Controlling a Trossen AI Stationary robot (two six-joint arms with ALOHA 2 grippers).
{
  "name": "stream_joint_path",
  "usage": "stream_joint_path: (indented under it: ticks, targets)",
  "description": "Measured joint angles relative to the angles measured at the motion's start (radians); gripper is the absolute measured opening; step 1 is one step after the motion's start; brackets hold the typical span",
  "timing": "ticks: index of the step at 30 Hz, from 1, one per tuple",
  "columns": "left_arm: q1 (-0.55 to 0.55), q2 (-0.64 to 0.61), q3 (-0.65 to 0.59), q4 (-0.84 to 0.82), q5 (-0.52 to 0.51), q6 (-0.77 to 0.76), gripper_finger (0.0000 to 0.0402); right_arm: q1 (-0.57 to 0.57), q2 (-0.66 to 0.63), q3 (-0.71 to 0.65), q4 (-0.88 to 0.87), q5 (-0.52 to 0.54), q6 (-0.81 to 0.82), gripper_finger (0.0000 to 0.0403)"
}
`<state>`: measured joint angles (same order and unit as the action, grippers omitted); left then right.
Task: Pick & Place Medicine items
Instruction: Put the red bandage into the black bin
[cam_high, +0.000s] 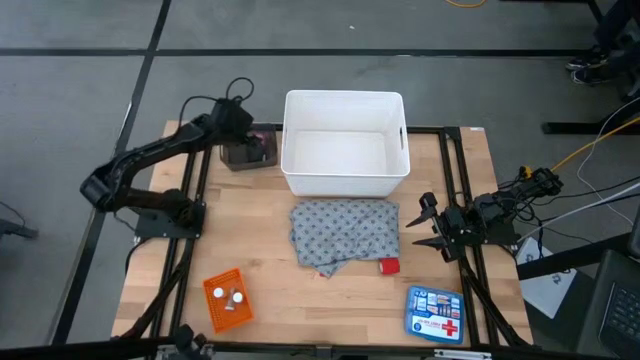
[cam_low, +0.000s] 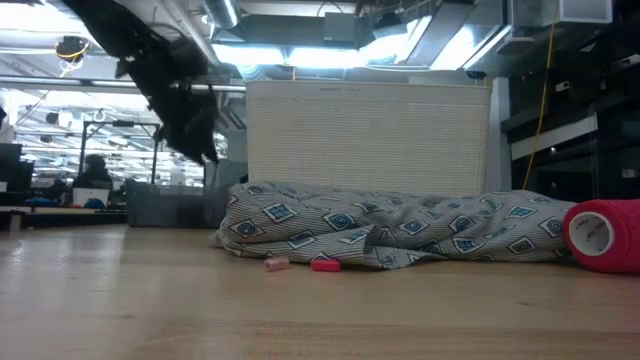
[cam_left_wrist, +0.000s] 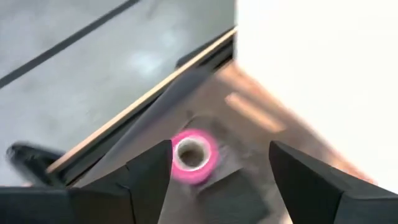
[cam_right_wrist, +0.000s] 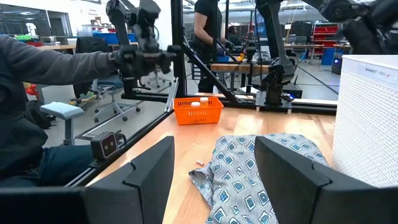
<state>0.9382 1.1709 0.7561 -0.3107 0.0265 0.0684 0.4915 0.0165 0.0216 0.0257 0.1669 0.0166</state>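
Near the front edge of the wooden table, an orange basket with white tablets sits toward the left corner and a blue first-aid box toward the right. Mid-table lies the grey patterned cloth, crumpled, a red roll touching its front right edge and small pink pieces just in front of it. At the right edge waits the right gripper, fingers wide and empty. Behind the cloth stands a white bin. At the back left, the left gripper hangs with fingers wide above a pink roll, not holding it.
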Motion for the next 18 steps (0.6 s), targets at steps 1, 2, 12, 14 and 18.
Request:
stream_joint_path:
  ticks: [1, 2, 12, 14, 18]
  targets:
    - [-0.003, -0.027, 0.0, -0.001, 0.032, -0.009, 0.0263, 0.0, 0.0, 0.0, 0.0, 0.0, 0.0, 0.0224]
    - [-0.008, -0.056, 0.0, -0.001, 0.069, -0.021, 0.0263, 0.0, 0.0, 0.0, 0.0, 0.0, 0.0, 0.0224]
    - [-0.193, -0.33, 0.0, 0.0, 0.532, -0.149, 0.0263, 0.0, 0.0, 0.0, 0.0, 0.0, 0.0, 0.0224]
    - [-0.27, -0.371, 0.0, 0.0, 0.528, -0.169, 0.0263, 0.0, 0.0, 0.0, 0.0, 0.0, 0.0, 0.0224]
    - [-0.433, -0.429, 0.0, 0.025, 0.497, -0.192, 0.0263, 0.0, 0.0, 0.0, 0.0, 0.0, 0.0, 0.0224]
